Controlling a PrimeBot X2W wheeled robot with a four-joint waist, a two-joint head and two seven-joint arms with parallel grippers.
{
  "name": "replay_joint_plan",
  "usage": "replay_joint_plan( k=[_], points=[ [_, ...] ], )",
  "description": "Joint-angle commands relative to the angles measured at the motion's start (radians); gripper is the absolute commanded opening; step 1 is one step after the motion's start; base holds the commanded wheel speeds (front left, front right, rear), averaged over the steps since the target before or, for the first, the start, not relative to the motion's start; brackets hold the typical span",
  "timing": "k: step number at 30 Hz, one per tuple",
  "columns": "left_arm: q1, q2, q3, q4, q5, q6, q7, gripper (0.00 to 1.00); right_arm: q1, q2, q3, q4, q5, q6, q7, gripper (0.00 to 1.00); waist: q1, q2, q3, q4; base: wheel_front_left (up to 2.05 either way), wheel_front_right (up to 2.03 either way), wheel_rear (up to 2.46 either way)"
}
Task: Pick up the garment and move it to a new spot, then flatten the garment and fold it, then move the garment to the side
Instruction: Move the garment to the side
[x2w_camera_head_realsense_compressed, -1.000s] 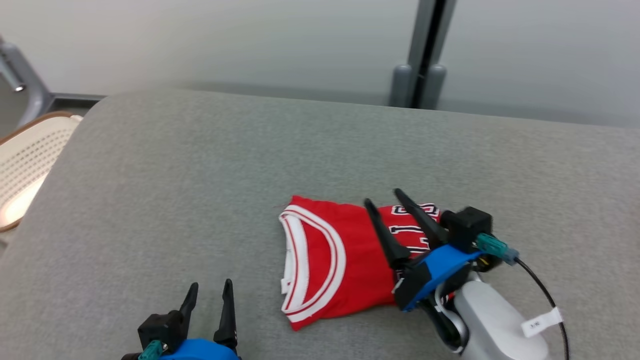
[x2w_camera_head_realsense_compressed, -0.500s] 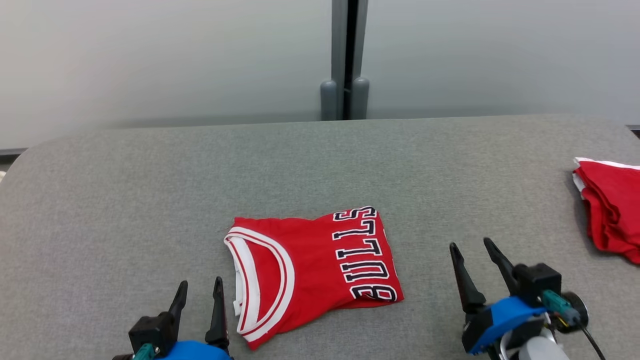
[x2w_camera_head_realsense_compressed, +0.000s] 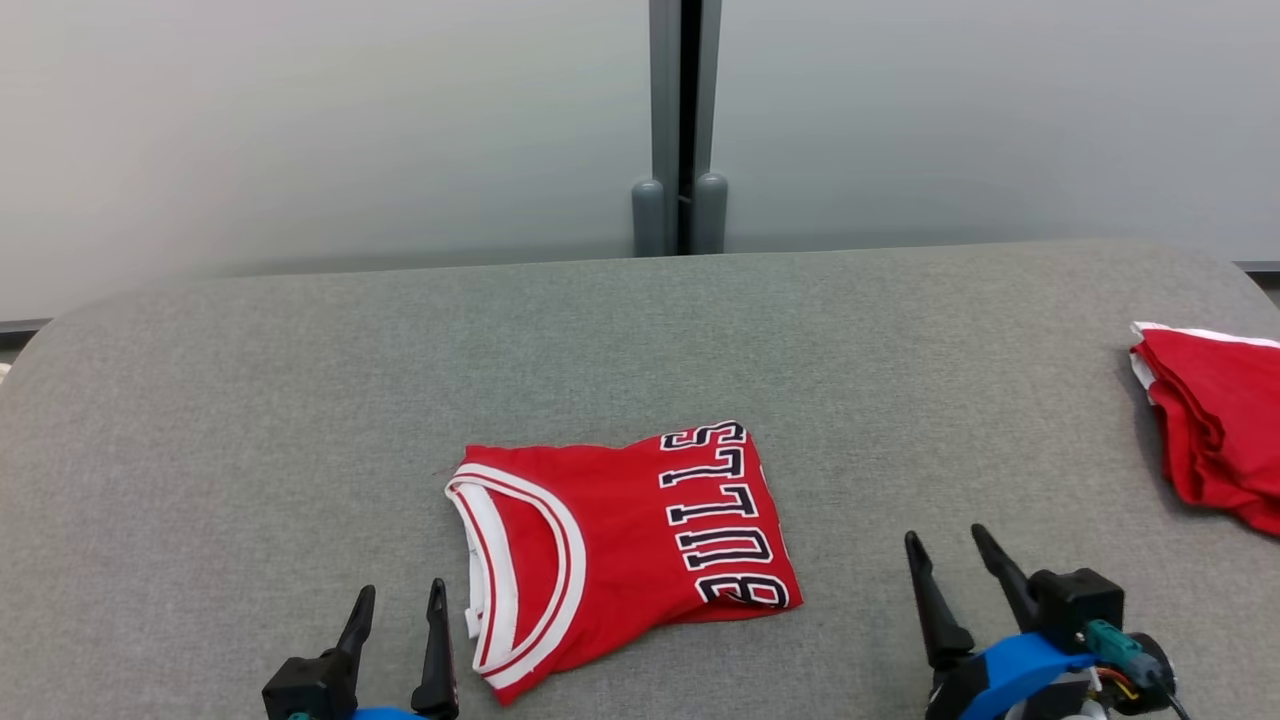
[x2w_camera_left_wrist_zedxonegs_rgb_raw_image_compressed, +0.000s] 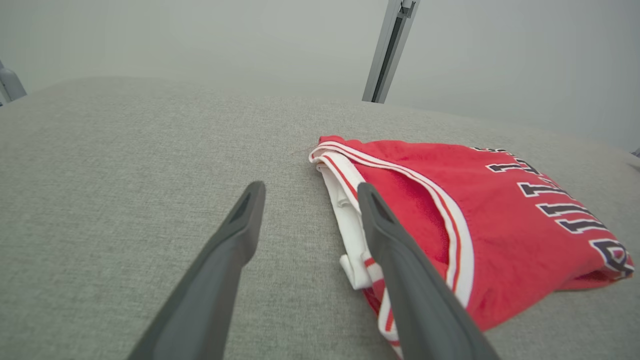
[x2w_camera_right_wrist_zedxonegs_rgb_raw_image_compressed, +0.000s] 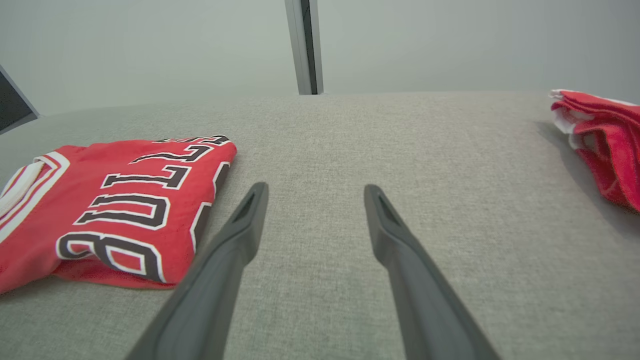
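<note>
Your right gripper (x2w_camera_head_realsense_compressed: 944, 535) has pulled back off the folded red jersey (x2w_camera_head_realsense_compressed: 610, 540) and is now clear to its right, fingers apart and empty. Your left gripper (x2w_camera_head_realsense_compressed: 402, 588), also parted and empty, is just beside the jersey's near left corner on the grey table (x2w_camera_head_realsense_compressed: 300, 400).

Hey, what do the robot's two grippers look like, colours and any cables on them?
The left gripper and the right gripper each have two long, dark fingers that taper to narrow tips. The fingers rise from a black block set on a blue housing. On the right one, a teal connector plugs into the block, with thin coloured wires beside it.
</note>
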Motion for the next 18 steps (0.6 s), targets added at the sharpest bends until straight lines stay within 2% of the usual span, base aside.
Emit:
replay_joint_plan(
  k=[1, 10, 14, 18],
  points=[
    [-0.003, 0.0, -0.003, -0.004, 0.006, -0.001, -0.002, 1.0, -0.01, 0.002, 0.014, 0.012, 0.012, 0.0, -0.003, 1.0, 0.0001, 0.0, 0.004, 0.01, 0.0, 0.0, 0.0],
    [-0.033, 0.0, -0.024, 0.01, 0.008, -0.013, -0.002, 1.0, -0.203, 0.001, 0.117, 0.101, 0.1, 0.0, -0.003, 1.0, 0.0001, 0.0, 0.05, 0.084, 0.0, 0.0, 0.0],
    [-0.041, 0.0, -0.033, 0.019, 0.004, -0.017, -0.002, 1.0, -0.285, 0.001, 0.15, 0.212, 0.133, 0.0, -0.002, 1.0, 0.0001, 0.0, 0.065, 0.135, 0.0, 0.0, 0.0],
    [-0.049, 0.0, -0.038, 0.025, 0.001, -0.019, -0.002, 1.0, -0.323, 0.001, 0.184, 0.363, 0.163, 0.0, 0.049, 1.0, 0.0001, 0.0, 0.079, 0.179, 0.0, 0.0, 0.0]
  ],
)
